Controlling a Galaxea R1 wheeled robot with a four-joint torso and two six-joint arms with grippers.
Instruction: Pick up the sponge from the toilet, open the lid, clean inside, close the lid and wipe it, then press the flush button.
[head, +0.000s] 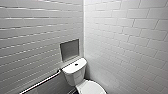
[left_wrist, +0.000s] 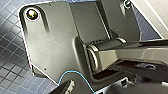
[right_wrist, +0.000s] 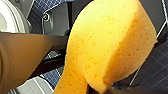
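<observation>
Closest to my right wrist camera is the sponge (right_wrist: 110, 42), orange and pitted with small pores. Its rounded end looms large, and it narrows toward my right end effector (right_wrist: 100, 88). That end effector is closed on the sponge's lower edge, where a dark finger (right_wrist: 96, 90) presses against the foam. The sponge hangs clear of the dark, small-tiled floor (right_wrist: 155, 70) behind it.

Under my left wrist I see the same dark floor tiles beside my own grey plate. My left end effector (left_wrist: 65, 88) barely pokes in at the frame's edge, and I cannot tell whether it is open or closed.

From my head camera, the toilet (head: 80, 75) stands well ahead, in the corner of two white-tiled walls. Its boxy tank (head: 74, 71) sits against the left wall, with a dark flush button (head: 76, 64) on top. The lid (head: 90, 88) lies down over the bowl. A grey recessed niche (head: 69, 49) is set into the wall just above the tank. A metal grab rail (head: 41, 84) slants along the same wall, to the left of the toilet.
</observation>
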